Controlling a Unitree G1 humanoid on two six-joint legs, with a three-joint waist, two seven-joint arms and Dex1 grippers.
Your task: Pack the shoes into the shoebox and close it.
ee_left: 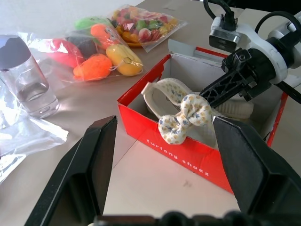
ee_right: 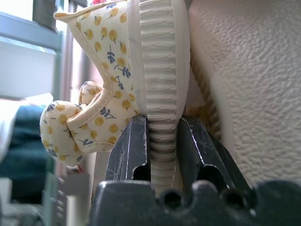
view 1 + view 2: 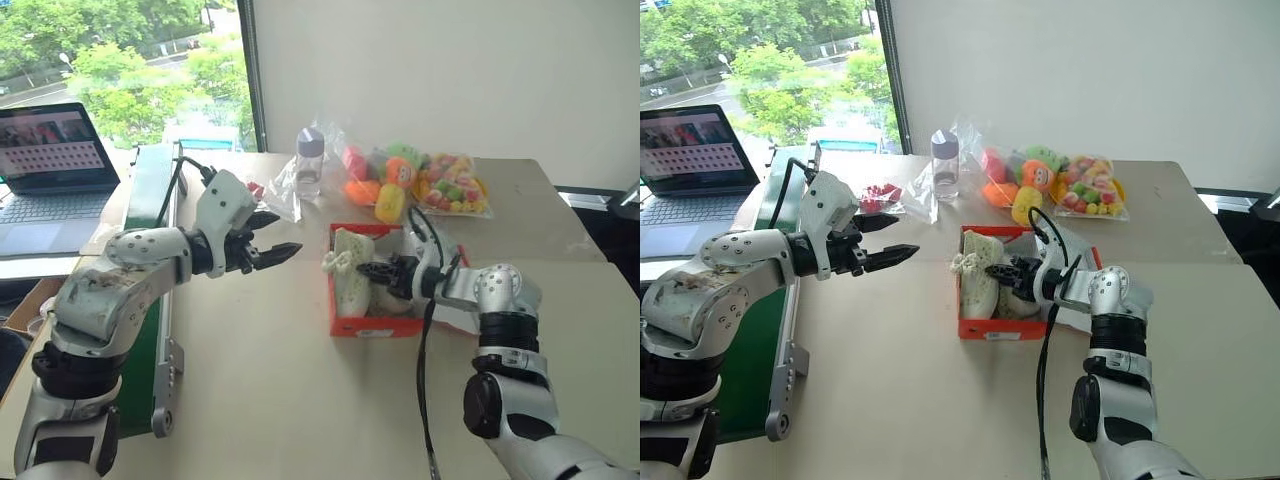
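- Beige tabletop under a bright window carries everything, with a white wall behind it.
- Seen from the right wrist, the right gripper has its two black fingers pinched on the ribbed pale sole edge of one shoe; this close view shows a cream fabric with small yellow and blue flowers and a fabric bow, plus a second pebbled sole beside it.
- Head views place that gripper inside the shoebox, an open red-orange box, white inside, near the table's middle, with the shoe standing on edge against its left wall.
- From the left wrist, both shoes lie in the box, the bow hanging over the red front wall, which bears white lettering.
- Left gripper hovers above the table left of the box, fingers spread wide and holding nothing.
- Beyond the box are bagged plush toys and a clear bottle.
- Far left: a laptop and a green conveyor.
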